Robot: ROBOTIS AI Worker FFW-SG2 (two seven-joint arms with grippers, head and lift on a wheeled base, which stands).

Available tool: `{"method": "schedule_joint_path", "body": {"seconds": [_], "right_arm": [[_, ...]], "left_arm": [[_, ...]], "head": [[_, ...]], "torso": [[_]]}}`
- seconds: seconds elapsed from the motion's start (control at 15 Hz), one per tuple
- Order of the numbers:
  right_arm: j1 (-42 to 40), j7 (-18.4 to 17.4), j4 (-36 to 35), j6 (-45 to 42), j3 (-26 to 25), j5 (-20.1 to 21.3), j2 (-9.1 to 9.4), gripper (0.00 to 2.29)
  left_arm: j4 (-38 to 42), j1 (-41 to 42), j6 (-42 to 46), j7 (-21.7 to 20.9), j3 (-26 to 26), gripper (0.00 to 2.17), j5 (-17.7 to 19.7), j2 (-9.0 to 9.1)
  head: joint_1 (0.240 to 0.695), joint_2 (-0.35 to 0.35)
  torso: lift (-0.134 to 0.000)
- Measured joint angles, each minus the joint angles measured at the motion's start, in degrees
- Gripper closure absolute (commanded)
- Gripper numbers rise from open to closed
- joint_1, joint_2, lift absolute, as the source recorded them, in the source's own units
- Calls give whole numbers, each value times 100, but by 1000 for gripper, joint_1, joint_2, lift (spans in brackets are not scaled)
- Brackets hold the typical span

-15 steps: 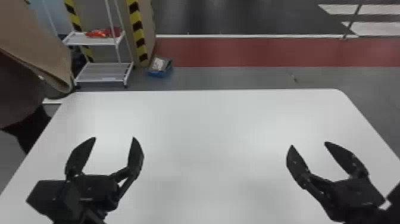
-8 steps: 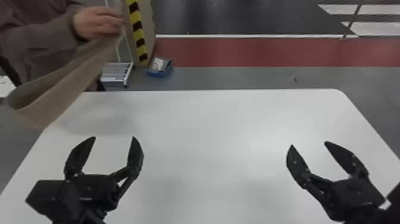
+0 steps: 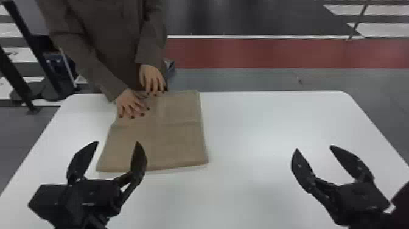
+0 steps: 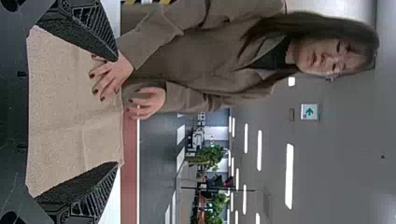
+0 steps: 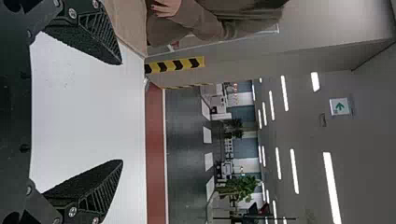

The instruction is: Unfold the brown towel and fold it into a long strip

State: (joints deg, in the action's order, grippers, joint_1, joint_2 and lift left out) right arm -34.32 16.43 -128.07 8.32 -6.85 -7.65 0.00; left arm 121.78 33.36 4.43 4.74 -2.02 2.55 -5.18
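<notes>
Head view: the left gripper (image 3: 117, 142) is held wide open, its two fingers set well apart, and nothing is gripped by it. Part of the brown towel (image 3: 175, 141) is seen between and behind those fingers, though whether the cloth is touched by them cannot be told. The right gripper (image 3: 314, 147) is likewise spread wide and empty, with the bare tabletop seen between its fingers.

The left arm is brought in from the bottom edge at the left, the right arm from the lower right; both are held with their fingertips directed forward, toward the far side of the table (image 3: 249, 188). In the left wrist view, towel is framed between the parted fingers of the left gripper (image 4: 117, 112). In the right wrist view, white tabletop is framed by those of the right gripper (image 5: 121, 112).

The towel is laid flat on the left part of the table, its far side at the table's far edge; a crease is seen across it. The far left part of the cloth is covered by a person's two spread hands, one hand (image 3: 132, 105) placed nearer the robot, the other hand (image 3: 152, 79) at the far edge. Beyond the table, a red floor band (image 3: 274, 53) is seen
</notes>
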Motion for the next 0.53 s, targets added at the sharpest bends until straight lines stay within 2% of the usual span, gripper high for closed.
{"method": "schedule_joint_path", "body": {"seconds": [0.53], "right_arm": [[14,0,45,-10,0,-7,0,144]], "left_arm": [[-40,-14,0,0,0,90,0,0]], "head": [[695,9]], "torso": [[-123]]}}
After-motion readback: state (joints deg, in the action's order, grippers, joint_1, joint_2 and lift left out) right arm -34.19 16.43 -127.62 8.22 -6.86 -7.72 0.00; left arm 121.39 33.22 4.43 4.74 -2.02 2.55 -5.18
